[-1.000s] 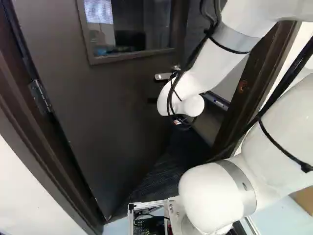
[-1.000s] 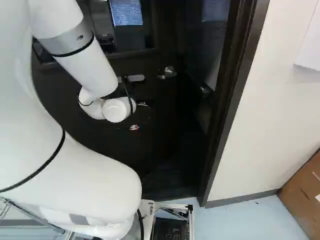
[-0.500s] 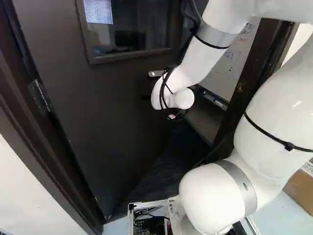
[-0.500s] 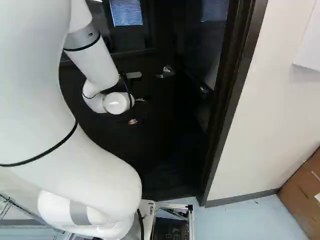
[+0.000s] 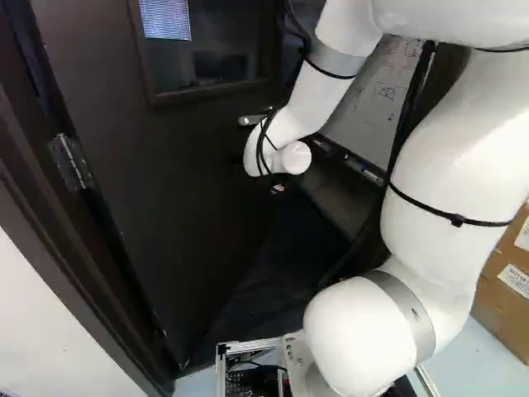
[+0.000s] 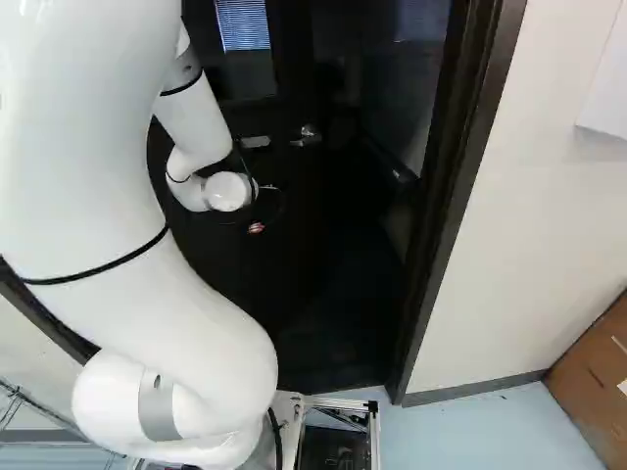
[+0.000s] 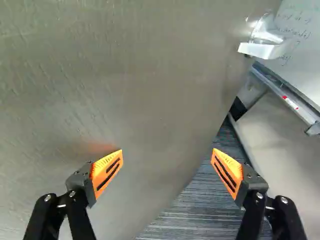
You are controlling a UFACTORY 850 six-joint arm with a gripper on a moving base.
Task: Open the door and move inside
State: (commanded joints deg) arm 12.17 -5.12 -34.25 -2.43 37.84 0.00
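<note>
Claw (image 7: 167, 151) spread wide, I have nothing clamped: the two orange pads stand well apart, one of them close by the door (image 5: 173, 182), the other out toward the striped carpet (image 7: 200, 215) past its free edge. Whether that nearer pad touches the door face I cannot tell from the wrist camera. The metal handle (image 7: 264, 49) lies ahead of the claw and off to the side, near the free edge, and neither finger is on it.

As I judge it, the opening half of the job is well along. The door hangs ajar on its hinge (image 5: 72, 161), swung away from me into the room, and beyond its free edge I can see a whiteboard (image 7: 302, 47) and the carpet. With the door off its frame (image 6: 441, 225), I see no need for the handle again; what remains is pushing the door wider with the arm (image 5: 446, 165) and driving in.

None of the moving inside looks done: the front of my base (image 5: 248, 346) is by the threshold. My worry is the gap, which may be too tight for base and elbow together, or the door drifting back if I ease off.
</note>
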